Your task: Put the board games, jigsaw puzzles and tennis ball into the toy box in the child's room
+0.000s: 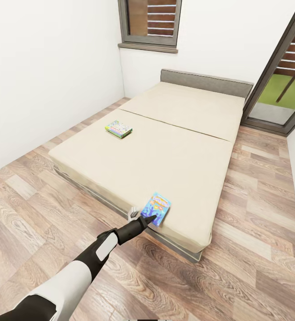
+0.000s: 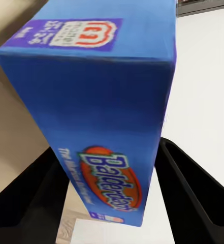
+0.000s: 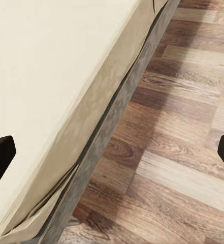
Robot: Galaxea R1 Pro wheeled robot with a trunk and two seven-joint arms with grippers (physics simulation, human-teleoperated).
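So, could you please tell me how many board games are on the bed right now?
2: the blue Balderdash box at the bed's near edge, between the left end effector's fingers, and a smaller colourful box farther back near the left edge.

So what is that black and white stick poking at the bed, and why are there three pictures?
It's a robot's left arm, ending in a pincer. The big picture comes from a camera on the robot's head. The other two come from cameras on its wrists. The bed has two board games on it: a blue Balderdash box near the edge and a small game farther away. The left wrist picture shows the Balderdash box between the pincer's black fingers, though I can't tell if they grip it. The right pincer is open, over the bed's edge and the floor.
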